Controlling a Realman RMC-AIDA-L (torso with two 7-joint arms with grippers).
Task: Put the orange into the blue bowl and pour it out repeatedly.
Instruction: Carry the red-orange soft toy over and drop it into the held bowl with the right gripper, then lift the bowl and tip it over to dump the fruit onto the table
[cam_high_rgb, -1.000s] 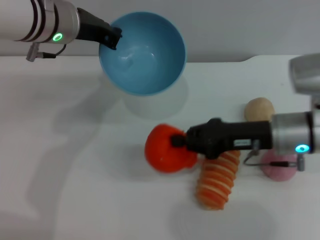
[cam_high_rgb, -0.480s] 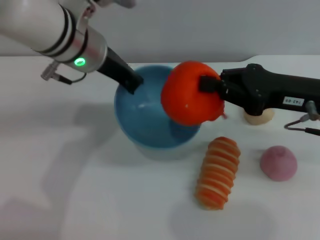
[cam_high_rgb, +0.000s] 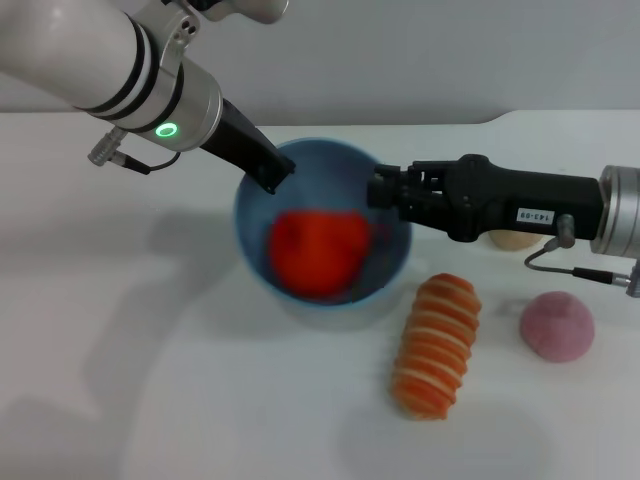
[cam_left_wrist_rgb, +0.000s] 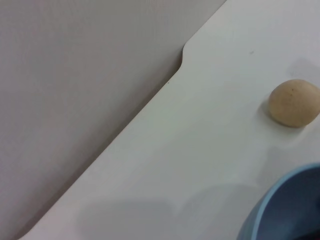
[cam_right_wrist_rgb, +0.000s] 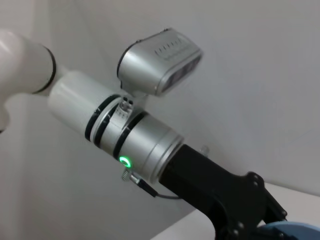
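The orange (cam_high_rgb: 316, 252) lies inside the blue bowl (cam_high_rgb: 395, 262), low against its near wall, and nothing grips it. The right gripper (cam_high_rgb: 378, 192) hangs over the bowl's right rim, just beside and above the fruit but apart from it; its fingers are nearly shut and hold nothing. The left gripper (cam_high_rgb: 272, 173) is clamped on the bowl's far-left rim, its black fingers pinching the wall, with the orange below and to its right inside the bowl.

The bowl is held above the white table (cam_high_rgb: 150, 400). To its right lies the orange-and-cream striped loaf (cam_high_rgb: 437, 345), near the bowl; a pink ball (cam_high_rgb: 557, 325) is farther right, and a tan ball (cam_left_wrist_rgb: 293, 102) is mostly hidden behind the right arm in the head view.
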